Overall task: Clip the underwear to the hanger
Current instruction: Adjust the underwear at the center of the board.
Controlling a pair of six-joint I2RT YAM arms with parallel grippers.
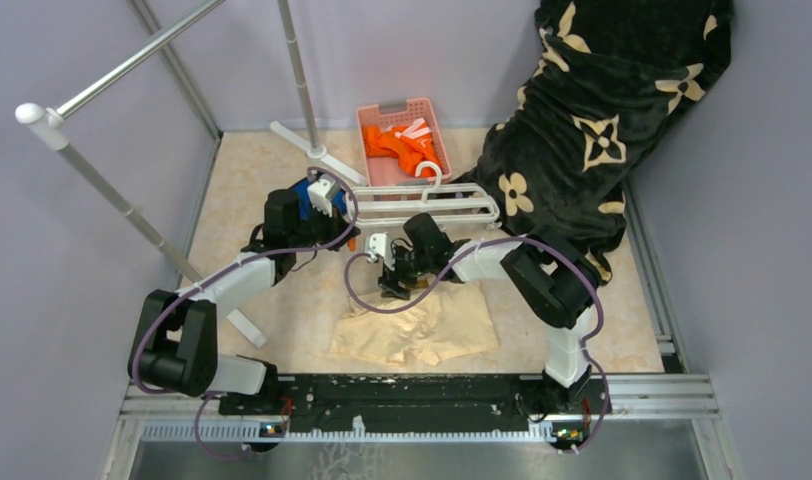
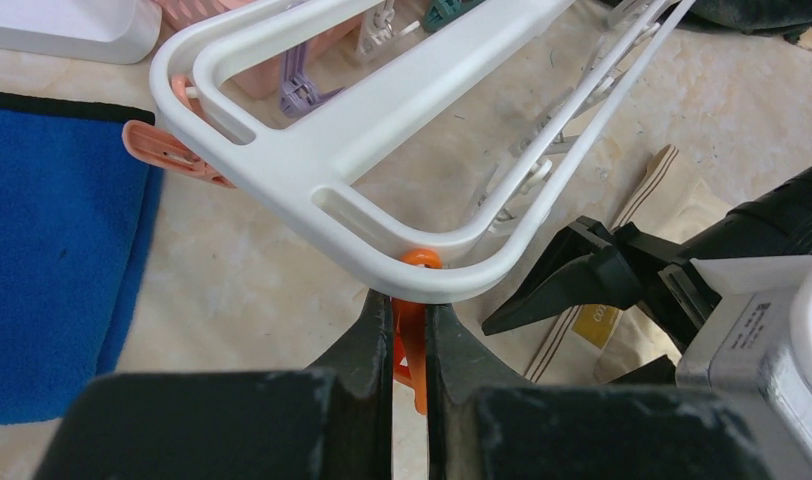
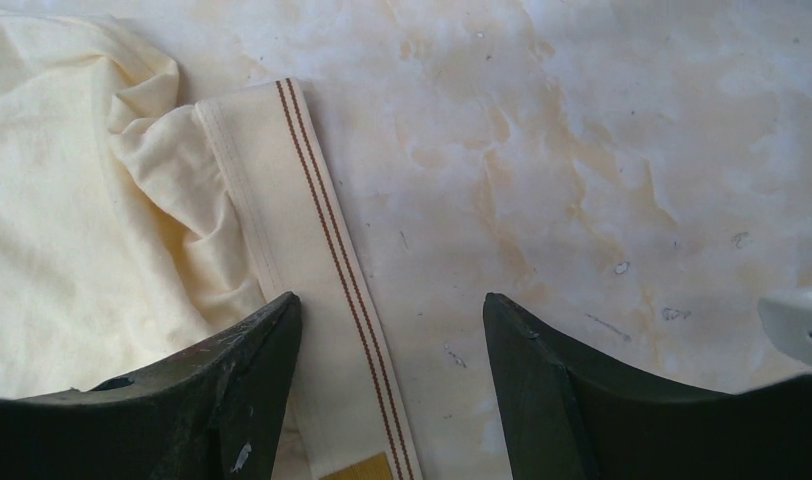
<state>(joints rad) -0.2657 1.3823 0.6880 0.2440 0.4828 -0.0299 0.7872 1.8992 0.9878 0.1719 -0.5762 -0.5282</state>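
My left jaws were squeezed shut on an orange clip (image 2: 411,335) at the corner of the white hanger (image 2: 312,165). That grip looked thin to me. I thought the clip could slip out, or the hanger could swing away, because I only had that one little clip and not the frame. If I pressed the clip the wrong way, it might not open its mouth for the cloth.

My right jaws were wide apart and had nothing in them. They pointed down at the table (image 3: 602,150). I thought they could miss. One side was over soft bunched cloth and the other was over bare table. Closing there might pinch only the edge, or grab a fat lump that would not fit in the clip. The cloth looked floppy too, so it could slide out on the way up.

The underwear (image 1: 419,325) lay spread on the table, nearer to my bases than the hanger. Its waistband (image 3: 312,230), with two brown stripes, ran right between my right jaws. A little gold label (image 3: 360,468) sat in that gap as well. My left jaws were well apart from the underwear, up by the hanger.
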